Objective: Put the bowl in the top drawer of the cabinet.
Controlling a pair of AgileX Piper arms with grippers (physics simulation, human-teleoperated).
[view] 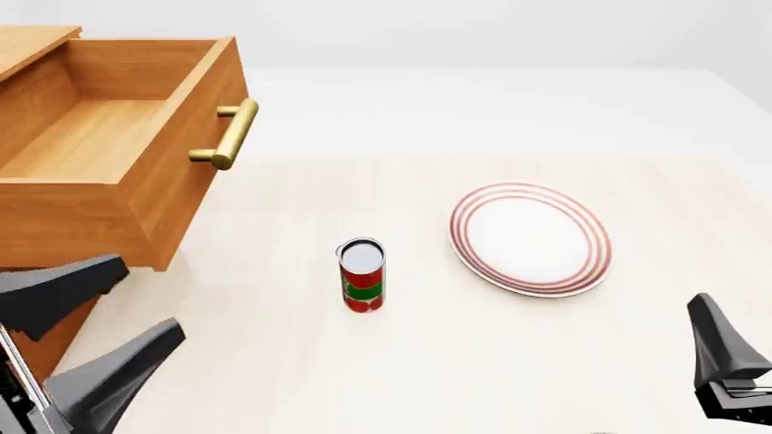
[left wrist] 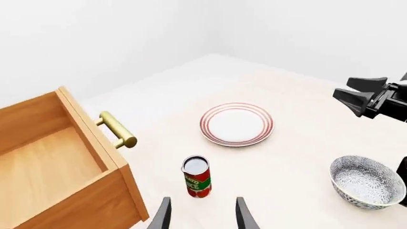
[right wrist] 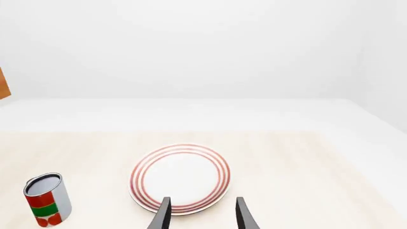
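Bowl on the table, top drawer wide open, both grippers empty

The bowl (left wrist: 367,182) sits upright on the table (view: 483,362), seen only from the left wrist, near the right gripper (left wrist: 369,98), well apart from the top drawer (view: 115,145), which stands pulled out of the cabinet (view: 24,41); between them a red can (view: 362,276) and the plate (view: 531,238); left gripper (view: 103,334) spread wide, right one's fingers (right wrist: 164,214) parted too, holding nothing
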